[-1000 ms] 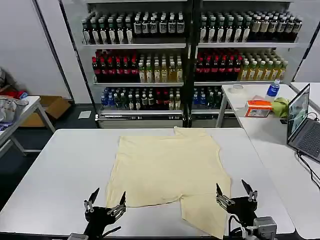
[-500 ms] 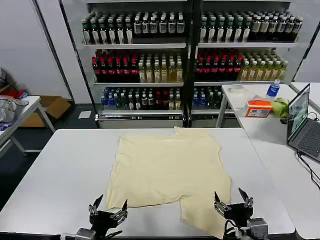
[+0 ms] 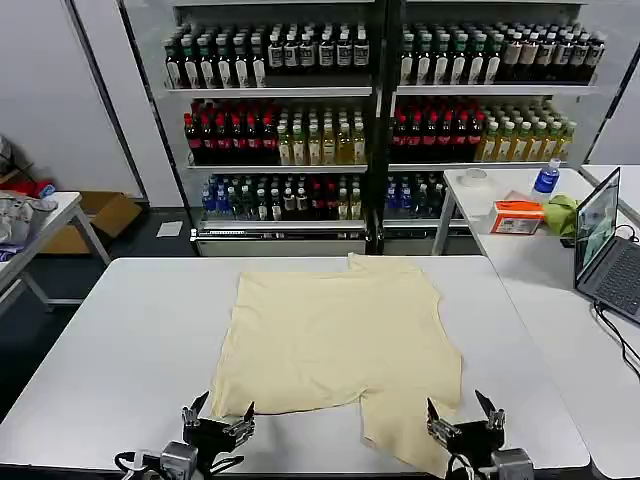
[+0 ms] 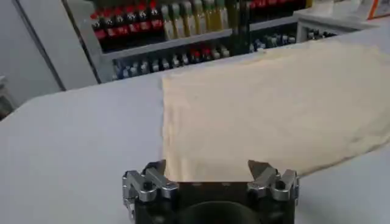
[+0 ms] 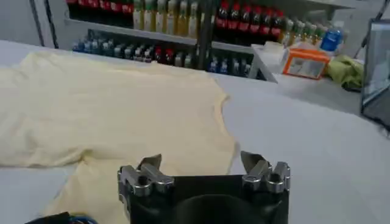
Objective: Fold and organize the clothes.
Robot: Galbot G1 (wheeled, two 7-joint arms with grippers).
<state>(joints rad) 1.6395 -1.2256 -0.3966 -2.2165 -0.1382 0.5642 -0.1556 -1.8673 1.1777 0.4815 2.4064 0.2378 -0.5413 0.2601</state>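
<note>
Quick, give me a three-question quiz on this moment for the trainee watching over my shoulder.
1. True or false: the left gripper is shut on the T-shirt.
2. Where does the right gripper sit? A) at the table's far edge B) at the near edge, by the T-shirt's right corner C) over the laptop
3. Fill in: the T-shirt lies ____ on the table.

Key: 1 false, both grippers are open; 2 B; 3 spread flat.
</note>
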